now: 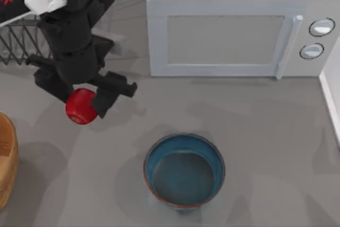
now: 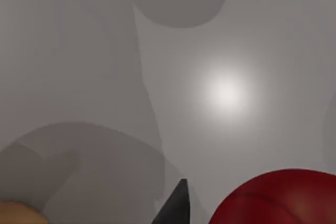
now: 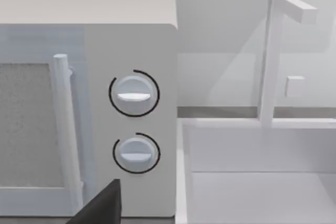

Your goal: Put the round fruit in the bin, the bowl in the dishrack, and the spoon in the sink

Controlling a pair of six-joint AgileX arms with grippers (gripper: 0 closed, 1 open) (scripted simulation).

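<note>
my left gripper is clamped on the round fruit, held above the table's left side; my arm hides its upper edge. the left wrist view cuts the fruit off at the frame's edge. the bowl sits upright mid-table, well apart. the dishrack is mostly hidden behind my arm. a basket is cut off at the left. my right arm faces the microwave and sink; cannot tell its fingers.

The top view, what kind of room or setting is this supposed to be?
Most likely a rendered kitchen counter: a microwave stands at the back, a sink with a faucet sits beside it, and a black wire dishrack stands at the left.
</note>
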